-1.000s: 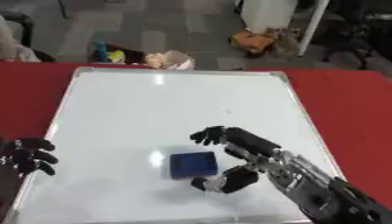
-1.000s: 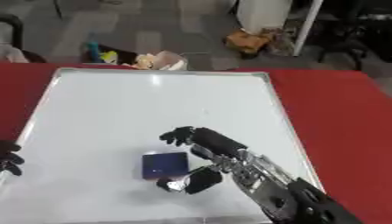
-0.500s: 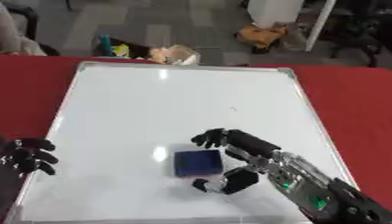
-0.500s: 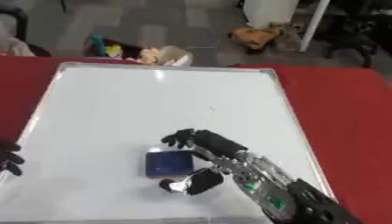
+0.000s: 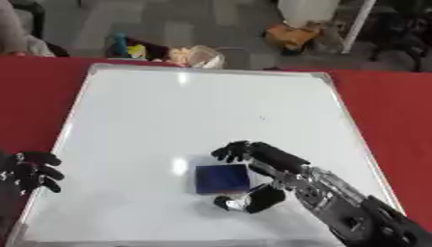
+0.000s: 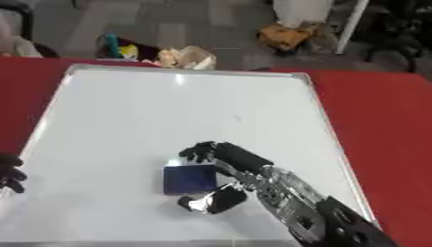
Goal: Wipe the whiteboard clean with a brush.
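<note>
The right hand (image 5: pixel 278 181) is shown over the near part of the whiteboard (image 5: pixel 152 111), spread wide around the brush (image 5: pixel 222 178) without closing on it: the curled fingers (image 5: pixel 240 150) reach over the brush's far right corner, and the thumb (image 5: pixel 249 200) lies on the board just beside its near edge. Whether any fingertip actually touches the brush cannot be told. The brush is seen as a flat, dark blue, oblong block lying face down on the board, nearer the bottom edge than the top. It is judged to be light and stiff on its back, with a softer wiping face beneath, so that it should slide readily on the glossy surface and could skid away if pushed from one side only. A hold across two opposite side edges, thumb against fingers, is judged the most suitable. A small faint mark (image 5: pixel 262 117) is visible higher on the board. The left hand (image 5: pixel 30 170) is seen at the board's lower left edge, fingers curled, holding nothing.
</note>
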Robot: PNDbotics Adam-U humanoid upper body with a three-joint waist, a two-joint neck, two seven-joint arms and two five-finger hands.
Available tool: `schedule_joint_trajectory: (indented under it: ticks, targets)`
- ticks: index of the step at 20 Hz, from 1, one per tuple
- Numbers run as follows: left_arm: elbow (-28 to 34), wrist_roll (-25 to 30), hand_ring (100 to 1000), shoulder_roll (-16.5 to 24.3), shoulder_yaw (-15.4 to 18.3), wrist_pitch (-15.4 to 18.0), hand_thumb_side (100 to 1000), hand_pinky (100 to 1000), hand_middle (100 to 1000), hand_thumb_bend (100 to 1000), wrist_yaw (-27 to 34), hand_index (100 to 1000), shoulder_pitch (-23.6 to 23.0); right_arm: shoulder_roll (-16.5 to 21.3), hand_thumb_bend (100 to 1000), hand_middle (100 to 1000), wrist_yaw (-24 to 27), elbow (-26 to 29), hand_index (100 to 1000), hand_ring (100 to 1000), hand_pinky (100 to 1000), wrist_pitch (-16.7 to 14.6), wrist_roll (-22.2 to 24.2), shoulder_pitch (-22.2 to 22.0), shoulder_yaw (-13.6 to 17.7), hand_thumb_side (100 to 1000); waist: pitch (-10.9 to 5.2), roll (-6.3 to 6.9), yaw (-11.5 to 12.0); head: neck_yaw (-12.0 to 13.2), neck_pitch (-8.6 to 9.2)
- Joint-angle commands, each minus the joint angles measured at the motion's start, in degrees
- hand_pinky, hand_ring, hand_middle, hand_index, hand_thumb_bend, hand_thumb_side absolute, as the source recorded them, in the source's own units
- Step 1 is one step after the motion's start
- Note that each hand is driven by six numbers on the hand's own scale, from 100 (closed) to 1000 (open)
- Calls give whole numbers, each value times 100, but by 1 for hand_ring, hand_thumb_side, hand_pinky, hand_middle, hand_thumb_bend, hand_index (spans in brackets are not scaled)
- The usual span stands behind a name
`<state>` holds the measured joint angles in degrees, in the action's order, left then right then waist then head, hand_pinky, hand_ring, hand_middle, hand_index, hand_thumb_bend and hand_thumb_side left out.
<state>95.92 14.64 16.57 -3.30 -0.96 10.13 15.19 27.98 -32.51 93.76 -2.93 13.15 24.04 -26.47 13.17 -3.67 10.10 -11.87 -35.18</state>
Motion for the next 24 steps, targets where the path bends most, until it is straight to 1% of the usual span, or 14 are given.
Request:
schedule_joint_trajectory:
  ticks: [1, 11, 21, 24]
  targets:
    - [127, 13, 552, 40, 14, 15, 937, 475, 587, 664, -17, 661, 77, 88, 403, 770, -48, 38, 918, 761, 730, -6, -15, 81, 87, 498, -65, 25, 7, -7, 30]
    - [129, 15, 551, 34, 13, 19, 936, 475, 587, 666, -15, 661, 79, 100, 405, 748, -110, -22, 916, 744, 723, -26, 48, 60, 90, 505, -62, 44, 11, -1, 5]
    - [128, 20, 551, 32, 14, 18, 935, 476, 587, 667, -12, 661, 75, 88, 398, 690, -171, -92, 914, 708, 711, -59, 77, 25, 99, 490, -76, 44, -29, 7, -10]
    - [128, 20, 551, 32, 15, 18, 935, 476, 587, 667, -12, 661, 75, 91, 398, 690, -200, -84, 914, 708, 711, -63, 82, 17, 98, 490, -78, 43, -34, 8, -10]
